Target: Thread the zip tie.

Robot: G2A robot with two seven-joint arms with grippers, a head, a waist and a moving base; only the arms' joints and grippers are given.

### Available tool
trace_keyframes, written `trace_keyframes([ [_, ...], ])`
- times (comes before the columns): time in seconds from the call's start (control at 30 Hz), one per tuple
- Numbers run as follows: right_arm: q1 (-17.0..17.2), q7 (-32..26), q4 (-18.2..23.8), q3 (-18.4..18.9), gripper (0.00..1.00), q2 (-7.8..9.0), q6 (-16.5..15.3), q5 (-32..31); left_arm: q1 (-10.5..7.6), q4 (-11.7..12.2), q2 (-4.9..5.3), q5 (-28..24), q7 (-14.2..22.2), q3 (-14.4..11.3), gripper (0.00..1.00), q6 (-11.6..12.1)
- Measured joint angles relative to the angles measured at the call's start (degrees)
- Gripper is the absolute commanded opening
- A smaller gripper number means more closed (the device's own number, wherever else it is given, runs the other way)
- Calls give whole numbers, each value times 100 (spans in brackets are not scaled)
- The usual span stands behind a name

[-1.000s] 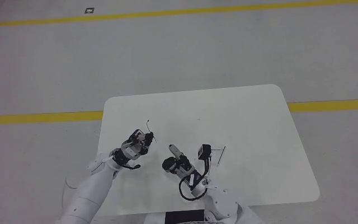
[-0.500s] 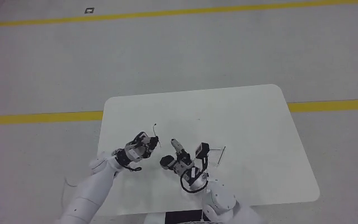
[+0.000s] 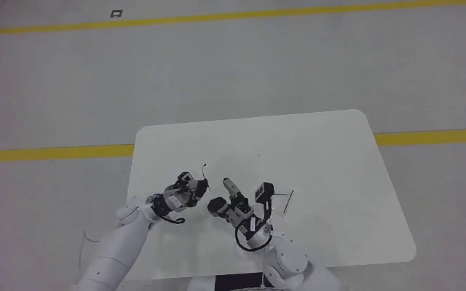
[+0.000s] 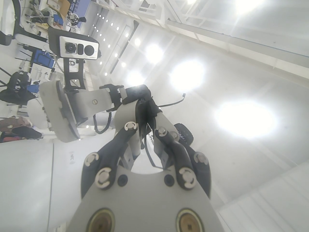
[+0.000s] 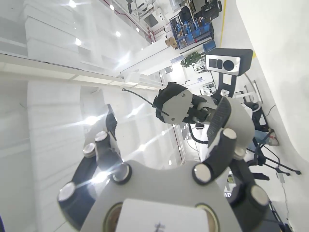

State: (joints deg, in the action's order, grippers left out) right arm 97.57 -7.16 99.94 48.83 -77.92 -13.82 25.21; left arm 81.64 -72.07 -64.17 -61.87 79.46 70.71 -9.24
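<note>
So the left gripper (image 4: pixel 147 115) is clamped tight on the zip tie (image 4: pixel 172 102), a thin black one. It pinches the tie partway along. A short bit of the strap loops back under the gripper toward the wrist. The longer free end sticks out past the fingertips with a slight bend and ends in the little square head. The gripper is aimed upward, with ceiling lights behind it in its own wrist view.

From above, the left gripper (image 3: pixel 193 188) sits over the white worktop (image 3: pixel 328 160), and the zip tie (image 3: pixel 203 173) pokes out of it as a fine dark line.

Just beside the left gripper, but not touching it, is the right gripper (image 3: pixel 223 196). Its jaws are spread wide with nothing in them. In the right wrist view its fingers (image 5: pixel 109 121) frame the left gripper, and the zip tie (image 5: pixel 138 95) points off to one side, its head clear of both fingers.

Farther from the left gripper, on the other side of the right gripper, a thin dark strip (image 3: pixel 289 198) lies flat on the worktop. It's too small to say what it is.
</note>
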Motion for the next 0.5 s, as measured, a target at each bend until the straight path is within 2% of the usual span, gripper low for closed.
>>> trace_keyframes([
  [0.27,-9,8,-10,-76,44,-21,16,61,-1,-38,0,30,-43,-7,0,38],
  [0.37,12,44,-13,-73,45,-29,-29,148,27,-187,13,225,-206,0,0,322],
  [0.5,43,60,-24,-36,45,-32,-64,310,38,-219,40,419,-234,33,0,586],
])
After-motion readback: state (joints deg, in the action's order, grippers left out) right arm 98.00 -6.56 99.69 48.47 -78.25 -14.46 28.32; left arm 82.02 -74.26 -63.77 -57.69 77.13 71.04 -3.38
